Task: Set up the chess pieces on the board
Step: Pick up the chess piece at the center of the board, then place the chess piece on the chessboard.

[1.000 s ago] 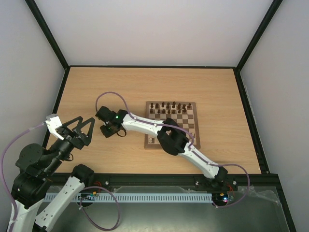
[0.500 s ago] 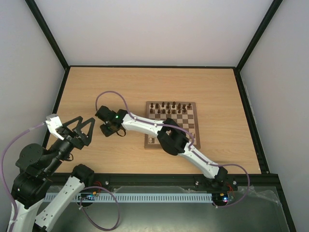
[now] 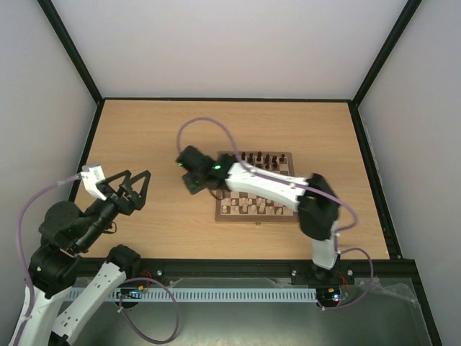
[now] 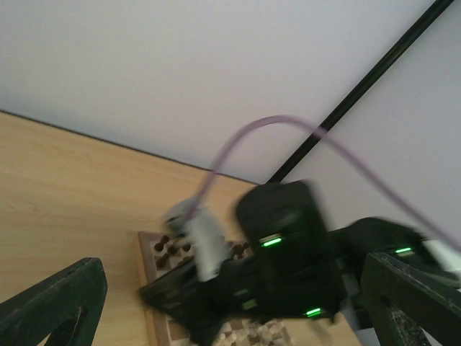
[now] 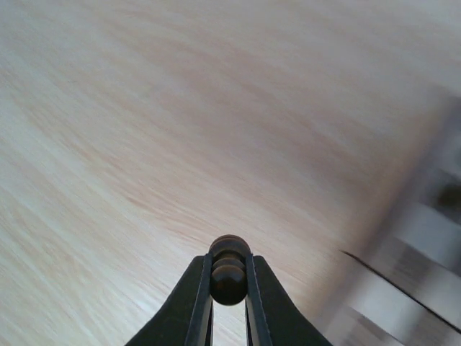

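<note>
My right gripper [image 3: 194,184] hovers over the bare table just left of the board [image 3: 253,218]. It is shut on a small dark brown chess piece [image 5: 230,272], whose rounded head shows between the fingers [image 5: 193,303] in the right wrist view. Dark chess pieces [image 3: 259,158] stand along the board's far rows, and light ones line its near rows. The board's edge [image 5: 414,277] is a blur at the right of the right wrist view. My left gripper [image 3: 134,189] hangs open and empty at the table's left side, its fingers [image 4: 57,306] framing the right arm's wrist [image 4: 284,249].
The right arm [image 3: 266,186] stretches across the middle of the board, its elbow [image 3: 320,213] at the board's right edge. Black frame posts and white walls bound the table [image 3: 144,137]. A purple cable [image 3: 205,126] loops above the right wrist.
The right arm has swung right, carrying its gripper from the left of the table to the board's left edge. The left gripper has shifted slightly right.
</note>
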Controlling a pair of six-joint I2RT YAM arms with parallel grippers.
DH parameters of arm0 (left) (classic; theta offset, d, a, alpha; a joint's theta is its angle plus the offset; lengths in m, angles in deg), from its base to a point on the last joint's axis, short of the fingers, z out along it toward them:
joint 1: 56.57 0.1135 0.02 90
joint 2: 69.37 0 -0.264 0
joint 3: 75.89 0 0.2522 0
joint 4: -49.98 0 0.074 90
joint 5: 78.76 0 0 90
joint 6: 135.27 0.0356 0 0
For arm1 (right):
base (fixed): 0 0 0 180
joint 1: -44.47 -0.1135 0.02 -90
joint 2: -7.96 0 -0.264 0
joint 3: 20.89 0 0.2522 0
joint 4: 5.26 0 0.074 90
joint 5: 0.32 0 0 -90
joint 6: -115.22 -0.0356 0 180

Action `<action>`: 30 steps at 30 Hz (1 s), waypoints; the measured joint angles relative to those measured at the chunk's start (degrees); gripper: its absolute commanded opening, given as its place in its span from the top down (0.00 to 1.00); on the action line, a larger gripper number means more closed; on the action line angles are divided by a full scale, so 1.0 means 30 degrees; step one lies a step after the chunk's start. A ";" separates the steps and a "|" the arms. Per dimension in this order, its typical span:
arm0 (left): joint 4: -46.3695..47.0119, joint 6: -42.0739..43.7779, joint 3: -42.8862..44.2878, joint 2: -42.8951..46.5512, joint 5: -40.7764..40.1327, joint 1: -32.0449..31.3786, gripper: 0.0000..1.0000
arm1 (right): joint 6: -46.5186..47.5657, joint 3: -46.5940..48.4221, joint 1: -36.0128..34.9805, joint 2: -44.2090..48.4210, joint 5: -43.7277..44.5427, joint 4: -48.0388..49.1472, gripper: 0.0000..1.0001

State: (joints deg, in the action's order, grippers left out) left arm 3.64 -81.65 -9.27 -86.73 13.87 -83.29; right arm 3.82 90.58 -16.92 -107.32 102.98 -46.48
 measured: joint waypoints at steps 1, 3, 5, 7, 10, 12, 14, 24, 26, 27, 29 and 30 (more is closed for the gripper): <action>0.0087 0.0000 -0.0204 -0.0146 0.0000 0.0000 0.00 | 0.0000 -0.1341 0.0342 0.1515 0.0233 0.0226 0.96; 0.0284 -0.0007 -0.0648 -0.0415 0.0015 0.0000 0.00 | -0.0015 -0.3665 0.1348 0.4197 0.0656 0.0415 0.95; 0.0823 -0.0036 -0.1290 -0.0801 0.0051 0.0000 0.01 | -0.0073 -0.5727 0.2798 0.6623 0.0991 0.0466 0.95; 0.1384 -0.0080 -0.1945 -0.1253 0.0109 0.0000 0.00 | -0.0124 -0.7497 0.4524 0.8553 0.1239 0.0576 0.94; 0.2339 -0.0182 -0.2951 -0.2055 0.0197 0.0000 0.00 | -0.0146 -0.9675 0.7417 1.0732 0.1501 0.0525 0.94; 0.2922 -0.0313 -0.3475 -0.2572 0.0335 0.0000 0.00 | -0.0146 -1.0652 0.9107 1.1548 0.1661 0.0393 0.94; 0.3665 -0.0459 -0.4014 -0.3133 0.0554 0.0000 0.01 | -0.0204 -1.1285 1.0426 1.1927 0.1800 0.0255 0.94; 0.5399 -0.0656 -0.4750 -0.4816 0.0918 0.0000 0.00 | -0.0714 -1.2582 1.3690 0.9602 0.2062 0.0444 0.95; 0.5581 -0.0648 -0.4787 -0.4991 0.0925 0.0000 0.01 | -0.0758 -1.2779 1.3879 0.8728 0.2004 0.0685 0.95; 0.5610 -0.0641 -0.4787 -0.5027 0.0925 0.0000 0.01 | -0.0801 -1.2823 1.3930 0.8349 0.1953 0.0743 0.95; 0.5625 -0.0568 -0.4787 -0.5166 0.0911 0.0000 0.01 | -0.0831 -1.2823 1.3952 0.7781 0.1829 0.0918 0.95; 0.5625 -0.0517 -0.4787 -0.5224 0.0896 0.0000 0.01 | -0.0867 -1.2823 1.3952 0.7512 0.1727 0.1122 0.95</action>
State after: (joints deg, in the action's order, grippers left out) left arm 20.52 -83.20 -23.63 -102.41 16.56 -83.29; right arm 1.21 52.11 24.94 -84.79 108.16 -43.11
